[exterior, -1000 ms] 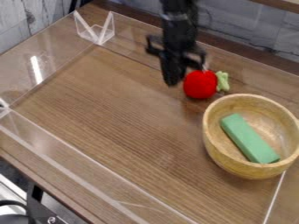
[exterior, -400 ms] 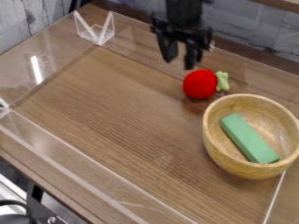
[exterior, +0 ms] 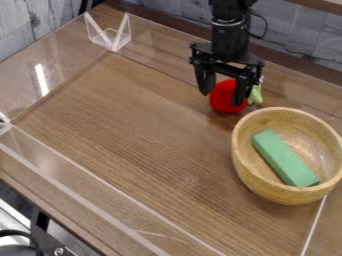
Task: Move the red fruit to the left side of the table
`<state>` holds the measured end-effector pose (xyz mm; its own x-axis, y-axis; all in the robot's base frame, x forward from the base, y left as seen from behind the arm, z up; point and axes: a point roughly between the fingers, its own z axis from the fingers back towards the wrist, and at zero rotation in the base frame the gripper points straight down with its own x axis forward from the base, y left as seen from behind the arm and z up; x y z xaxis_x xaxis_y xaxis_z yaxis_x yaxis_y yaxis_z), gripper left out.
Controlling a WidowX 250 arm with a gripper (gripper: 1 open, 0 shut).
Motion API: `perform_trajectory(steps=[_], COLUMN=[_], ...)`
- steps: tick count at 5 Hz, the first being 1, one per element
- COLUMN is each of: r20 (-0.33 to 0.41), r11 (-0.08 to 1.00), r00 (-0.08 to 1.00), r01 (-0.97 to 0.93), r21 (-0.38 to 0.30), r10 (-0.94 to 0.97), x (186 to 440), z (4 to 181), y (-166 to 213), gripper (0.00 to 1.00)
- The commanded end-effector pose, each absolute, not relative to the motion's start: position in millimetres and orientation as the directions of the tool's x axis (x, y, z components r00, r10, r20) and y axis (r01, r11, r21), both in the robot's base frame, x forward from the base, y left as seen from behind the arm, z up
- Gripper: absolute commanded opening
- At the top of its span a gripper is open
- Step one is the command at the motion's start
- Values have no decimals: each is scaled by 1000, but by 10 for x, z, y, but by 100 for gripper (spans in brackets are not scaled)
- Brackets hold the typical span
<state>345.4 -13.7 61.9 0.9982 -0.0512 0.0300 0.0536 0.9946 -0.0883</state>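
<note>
The red fruit (exterior: 225, 98), a small red toy with a green leafy top on its right side, lies on the brown wood-grain table (exterior: 134, 130) at the right rear, just behind the wooden bowl. My gripper (exterior: 226, 84) hangs straight down over it, open, with one finger on each side of the fruit. Whether the fingers touch the fruit I cannot tell.
A round light wooden bowl (exterior: 251, 165) with a green block (exterior: 285, 158) in it stands at the right, right in front of the fruit. Low clear acrylic walls (exterior: 40, 80) edge the table. The left and middle of the tabletop are bare wood.
The gripper was shut to the left of the fruit. It rose, opened, moved right and came down with its fingers on either side of the fruit. The fruit has stayed in place.
</note>
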Motion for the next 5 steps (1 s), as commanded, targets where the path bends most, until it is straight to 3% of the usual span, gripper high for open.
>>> perform_trajectory(steps=[1,2,3,4,5], r20=[75,101,146,218,186], r11=[996,996,992,990,993], r00=[996,994,986,971,980], r01=[50,38,94,116,91], r21=[-79,-79,-86,-75,-73], r10=[-44,-30,-81,-97,-77], x=[3527,3531,3532,3495,3455], z=[703,811,1186,1690,1430], y=[-141,-133,-63,133,32], gripper=[0,0,0,0,100])
